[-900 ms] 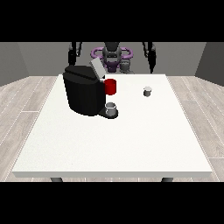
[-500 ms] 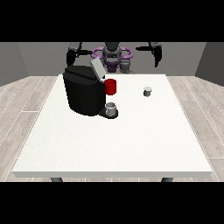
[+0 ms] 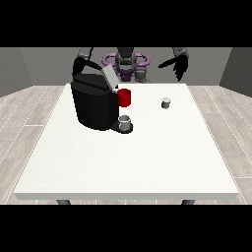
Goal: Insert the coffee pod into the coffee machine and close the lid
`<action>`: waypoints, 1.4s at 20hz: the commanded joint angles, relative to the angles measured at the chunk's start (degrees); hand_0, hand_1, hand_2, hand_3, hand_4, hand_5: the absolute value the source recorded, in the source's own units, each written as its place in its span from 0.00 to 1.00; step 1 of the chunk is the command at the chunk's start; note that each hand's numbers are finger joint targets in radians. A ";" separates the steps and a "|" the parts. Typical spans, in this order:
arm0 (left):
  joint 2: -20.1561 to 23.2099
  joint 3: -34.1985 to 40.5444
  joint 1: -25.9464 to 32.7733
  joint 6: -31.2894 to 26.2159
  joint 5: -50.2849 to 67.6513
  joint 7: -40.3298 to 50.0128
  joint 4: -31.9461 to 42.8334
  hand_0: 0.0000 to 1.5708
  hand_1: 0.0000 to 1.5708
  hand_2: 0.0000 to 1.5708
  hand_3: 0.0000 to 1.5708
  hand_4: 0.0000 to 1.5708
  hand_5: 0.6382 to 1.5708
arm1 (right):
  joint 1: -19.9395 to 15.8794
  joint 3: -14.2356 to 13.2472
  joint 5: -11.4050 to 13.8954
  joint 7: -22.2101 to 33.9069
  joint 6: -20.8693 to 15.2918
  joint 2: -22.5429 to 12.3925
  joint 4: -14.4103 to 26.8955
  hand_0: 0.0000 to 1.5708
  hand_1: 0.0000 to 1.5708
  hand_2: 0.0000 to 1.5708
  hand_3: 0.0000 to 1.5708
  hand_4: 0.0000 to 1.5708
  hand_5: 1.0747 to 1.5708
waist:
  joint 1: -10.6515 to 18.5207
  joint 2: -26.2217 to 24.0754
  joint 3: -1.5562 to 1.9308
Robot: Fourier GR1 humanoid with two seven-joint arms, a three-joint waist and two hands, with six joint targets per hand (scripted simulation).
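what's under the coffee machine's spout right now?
A small grey cup stands on the drip base under the front of the black coffee machine. The coffee pod is not there: it sits apart on the white table. What the cup holds cannot be seen.

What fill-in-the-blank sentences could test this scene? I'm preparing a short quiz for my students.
1. The small grey coffee pod stands on the large white table, to the view's ____ of the black coffee machine.
2. The cylinder fixed to the machine's side is ____ in colour.
3. The grey cup stands at the machine's ____.
4. The black hand at the view's right hangs ____ the table, touching nothing.

Missing words: right; red; base; above
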 commanded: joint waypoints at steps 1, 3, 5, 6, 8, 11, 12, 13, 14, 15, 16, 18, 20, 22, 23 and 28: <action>5.35 4.49 -7.56 -3.30 0.27 2.05 6.26 0.00 0.00 0.00 0.00 0.00 1.00 | -4.06 0.43 0.06 0.02 0.81 -0.27 -0.66 0.00 0.00 0.00 0.00 0.00 1.00 | -3.17 4.59 0.00; 2.90 2.94 -10.49 -1.12 -2.26 4.17 8.46 0.00 0.00 0.00 0.00 0.00 1.00 | -3.00 2.68 1.10 -1.26 -0.13 2.19 0.12 0.00 0.00 0.00 0.00 0.00 1.00 | -4.67 4.83 0.01; 4.62 1.13 -10.01 -1.51 -5.65 3.91 9.17 0.00 0.00 0.00 0.00 0.00 1.00 | -4.25 0.25 -2.17 -0.37 2.83 0.29 0.75 0.00 0.00 0.00 0.00 0.00 1.00 | -5.02 6.13 0.02; 6.92 1.59 -10.85 -4.98 -4.72 2.97 10.74 0.00 0.00 0.00 0.00 0.00 1.00 | -4.48 2.77 0.34 0.36 -1.41 3.89 0.74 0.00 0.00 0.00 0.00 0.00 1.00 | -4.06 6.57 0.01; 6.52 1.40 -11.36 -2.18 -8.29 1.22 15.11 0.00 0.00 0.00 0.00 0.00 1.00 | -4.77 2.50 0.95 4.44 1.38 0.62 -0.92 0.00 0.00 0.00 0.00 0.00 1.00 | -5.59 6.58 -0.02; 8.72 3.09 -14.94 -3.27 -8.95 -3.36 21.37 0.00 0.00 0.00 0.00 0.00 1.00 | -6.44 3.31 2.92 2.82 -0.63 1.91 0.14 0.00 0.00 0.00 0.00 0.00 1.00 | -5.69 10.46 -0.03; 5.74 0.14 -15.24 -2.11 -11.39 1.11 19.81 0.00 0.00 0.00 0.00 0.00 1.00 | -5.50 3.06 2.75 0.65 -1.68 3.32 3.06 0.00 0.00 0.00 0.00 0.00 1.00 | -5.13 8.66 0.01; 6.14 0.57 -16.80 -3.01 -11.41 1.11 21.39 0.00 0.00 0.00 0.00 0.00 1.00 | -7.18 2.30 1.21 3.00 -0.16 2.87 3.32 0.00 0.00 0.00 0.00 0.00 1.00 | -5.02 8.81 0.00; 5.89 0.60 -19.34 -2.41 -11.80 1.89 21.94 0.00 0.00 0.00 0.00 0.00 1.00 | -10.64 2.54 0.99 4.07 -1.28 3.98 3.55 0.00 0.00 0.00 0.00 0.00 1.00 | -5.17 11.10 0.00; 4.53 -0.60 -18.31 -0.93 -13.78 -0.29 23.80 0.00 0.00 0.00 0.00 0.00 1.00 | -11.20 1.37 0.21 4.84 -0.49 3.47 3.45 0.00 0.00 0.00 0.00 0.00 1.00 | -4.62 10.13 0.00; 3.45 -1.96 -16.70 2.39 -16.32 -1.03 22.68 0.00 0.00 0.00 0.00 0.00 1.00 | -9.76 -0.15 -1.37 0.80 0.29 2.97 5.89 0.00 0.00 0.00 0.00 0.00 1.00 | -4.13 10.99 0.01; 5.51 -0.30 -20.94 -0.99 -16.28 -1.22 28.00 0.00 0.00 0.00 0.00 0.00 1.00 | -9.84 2.58 2.06 2.95 -0.99 3.74 6.28 0.00 0.00 0.00 0.00 0.00 1.00 | -4.55 9.94 0.00; 3.58 -1.36 -19.63 4.29 -19.38 -4.17 28.35 0.00 0.00 0.27 0.00 0.00 1.00 | -8.07 1.62 1.28 -3.17 -1.53 4.02 9.22 0.00 0.00 0.00 0.00 0.00 1.00 | -3.74 10.71 0.01; 1.00 -2.96 -20.32 3.32 -20.18 0.10 25.39 0.31 0.31 0.46 0.31 0.00 1.00 | -11.82 -3.37 -2.41 -1.42 0.52 1.91 13.37 0.00 0.00 0.00 0.00 0.00 1.00 | -1.34 7.49 0.03; 3.30 -0.87 -21.27 8.20 -21.56 -7.59 30.60 0.48 0.48 0.56 0.40 0.00 1.00 | -12.49 -1.22 -0.39 -2.69 0.50 1.61 10.53 0.00 0.00 0.00 0.00 0.00 1.00 | -3.18 13.07 -0.01; 0.64 -3.85 -22.68 13.88 -27.65 -7.59 33.68 0.68 0.68 0.70 0.58 0.29 1.00 | -10.77 2.69 2.82 1.71 -1.70 4.01 9.90 0.00 0.00 0.00 0.00 0.00 1.00 | -4.27 9.28 -0.01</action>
